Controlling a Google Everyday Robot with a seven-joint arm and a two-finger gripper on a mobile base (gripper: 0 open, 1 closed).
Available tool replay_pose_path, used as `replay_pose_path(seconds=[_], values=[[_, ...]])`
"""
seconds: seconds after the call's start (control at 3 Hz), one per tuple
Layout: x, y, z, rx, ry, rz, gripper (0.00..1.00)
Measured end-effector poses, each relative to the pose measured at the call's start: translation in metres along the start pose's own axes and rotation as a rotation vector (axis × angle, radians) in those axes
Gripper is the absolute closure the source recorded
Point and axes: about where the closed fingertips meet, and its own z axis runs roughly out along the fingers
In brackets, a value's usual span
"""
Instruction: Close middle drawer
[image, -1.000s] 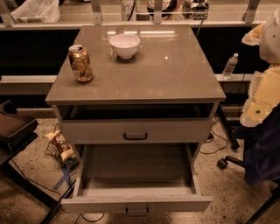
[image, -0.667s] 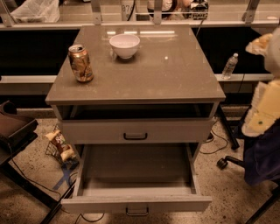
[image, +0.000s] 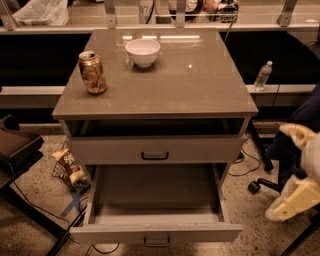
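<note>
The middle drawer (image: 156, 232) is pulled far out at the bottom of the grey cabinet. It has a low plain front, a small dark bar handle (image: 156, 242) and a dark grey inside. Above it, the taller-fronted top drawer (image: 155, 149) sits nearly flush, with a dark gap under the countertop. The lowest drawer is hidden under the open one. My gripper (image: 292, 172), cream-coloured, hangs at the right edge of the view. It is to the right of the cabinet, at about the height of the open drawer, and touches nothing.
A gold can (image: 92, 72) and a white bowl (image: 143, 51) stand on the countertop (image: 200, 85). A snack bag (image: 67, 165) lies on the floor on the left by a dark seat (image: 15, 145). A water bottle (image: 262, 76), an office-chair wheel (image: 255, 186) and cables are on the right.
My gripper has moved down along the right side, from countertop height to drawer height. The drawers, can and bowl have not moved.
</note>
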Motion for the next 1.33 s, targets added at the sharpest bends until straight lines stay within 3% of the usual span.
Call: replay_pose_path(seconds=[0.33, 0.67, 1.0, 1.33], values=[[0.031, 0.011, 0.038, 0.048, -0.11, 0.037, 0.0], [0.053, 0.024, 0.078, 0.06, -0.169, 0.001, 0.17], [0.069, 0.043, 0.114, 0.034, -0.189, -0.03, 0.41], [0.091, 0.081, 0.16, -0.046, -0.179, -0.04, 0.72]])
